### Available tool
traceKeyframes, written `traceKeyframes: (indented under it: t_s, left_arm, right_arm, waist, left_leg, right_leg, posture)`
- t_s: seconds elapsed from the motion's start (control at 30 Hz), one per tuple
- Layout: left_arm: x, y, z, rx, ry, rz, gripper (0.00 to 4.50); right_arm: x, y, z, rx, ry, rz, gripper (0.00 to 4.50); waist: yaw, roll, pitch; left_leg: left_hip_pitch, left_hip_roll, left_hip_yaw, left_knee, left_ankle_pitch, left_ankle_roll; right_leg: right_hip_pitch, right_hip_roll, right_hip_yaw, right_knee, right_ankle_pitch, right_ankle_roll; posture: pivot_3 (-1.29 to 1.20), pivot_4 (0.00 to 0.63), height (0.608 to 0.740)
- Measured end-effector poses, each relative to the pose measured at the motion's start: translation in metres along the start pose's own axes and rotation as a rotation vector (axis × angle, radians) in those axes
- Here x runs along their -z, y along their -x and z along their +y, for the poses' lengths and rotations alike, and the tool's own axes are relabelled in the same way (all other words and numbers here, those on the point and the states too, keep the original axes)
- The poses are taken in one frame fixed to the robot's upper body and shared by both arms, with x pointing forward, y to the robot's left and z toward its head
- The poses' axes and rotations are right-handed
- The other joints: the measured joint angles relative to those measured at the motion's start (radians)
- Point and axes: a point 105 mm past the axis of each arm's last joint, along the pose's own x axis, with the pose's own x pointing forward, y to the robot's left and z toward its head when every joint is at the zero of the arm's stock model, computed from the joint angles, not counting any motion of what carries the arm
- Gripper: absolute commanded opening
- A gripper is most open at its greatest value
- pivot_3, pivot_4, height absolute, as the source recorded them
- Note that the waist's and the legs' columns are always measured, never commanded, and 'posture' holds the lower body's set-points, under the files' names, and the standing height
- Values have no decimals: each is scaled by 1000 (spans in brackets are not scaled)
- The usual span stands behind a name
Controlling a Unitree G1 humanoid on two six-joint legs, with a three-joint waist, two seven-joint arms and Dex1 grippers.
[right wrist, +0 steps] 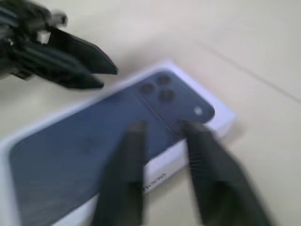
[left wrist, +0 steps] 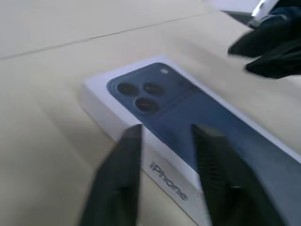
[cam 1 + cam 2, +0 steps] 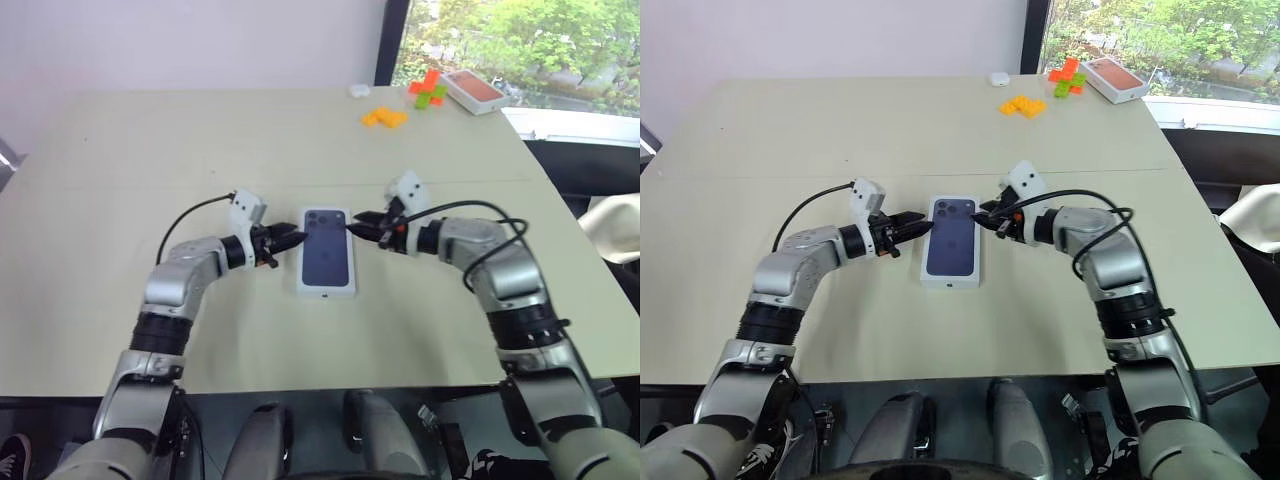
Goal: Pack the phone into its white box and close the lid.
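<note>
The lid (image 3: 327, 250), white with a dark blue phone picture printed on top, lies flat at the middle of the table and covers the white box beneath it. The phone itself is hidden. My left gripper (image 3: 296, 240) hovers at the lid's left edge, pointing right, its fingers apart with nothing between them. My right gripper (image 3: 355, 227) hovers over the lid's far right corner, pointing left, also open and empty. In the left wrist view my fingertips (image 2: 134, 132) sit just above the lid's long side (image 2: 164, 176). In the right wrist view the left gripper (image 1: 106, 75) shows across the lid (image 1: 94, 150).
At the table's far right lie yellow-orange blocks (image 3: 384, 117), green and red blocks (image 3: 428, 90), an orange-topped white box (image 3: 472, 90) and a small white object (image 3: 359, 90). The beige table (image 3: 120, 200) stretches wide on both sides of the lid.
</note>
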Motion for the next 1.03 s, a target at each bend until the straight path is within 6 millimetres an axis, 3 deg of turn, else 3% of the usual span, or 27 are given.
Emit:
traceKeyframes:
  t_s: [0.1, 0.2, 0.4, 0.73, 1.03]
  left_arm:
    - [-12, 37, 11, -15, -41, 6, 4500]
    - [-21, 57, 14, -7, -71, 2, 4500]
    - [-17, 86, 20, -29, -81, 44, 4500]
    - [-28, 85, 29, -76, -121, 4, 4500]
    - [-30, 87, 32, -102, -160, 9, 4500]
  right_arm:
    - [-4, 27, 3, -34, 24, -11, 4422]
    - [2, 43, 1, -36, 19, 9, 4422]
    - [16, 68, -3, -13, 22, 75, 4422]
    - [12, 68, -3, -10, 59, 49, 4422]
    - [22, 73, -4, -4, 72, 69, 4422]
  waist:
    - [-1, 0, 0]
    - [1, 0, 0]
    - [2, 0, 0]
    - [3, -1, 0]
    - [2, -1, 0]
  left_leg:
    - [0, 0, 1, 0, 0, 0]
    - [1, 0, 1, 1, 0, 0]
    - [0, 0, 1, 1, 0, 0]
    - [0, 0, 2, 1, 0, 0]
    - [1, 0, 2, 1, 0, 0]
  right_leg:
    - [0, 1, 0, 0, 0, 0]
    - [1, 1, 0, -1, -1, 0]
    - [1, 1, 0, -2, -1, 1]
    - [1, 1, 1, -2, -1, 1]
    - [1, 1, 1, -1, -1, 1]
  posture:
    - [0, 150, 740]
    - [0, 150, 740]
    - [0, 150, 740]
    - [0, 150, 740]
    - [0, 150, 740]
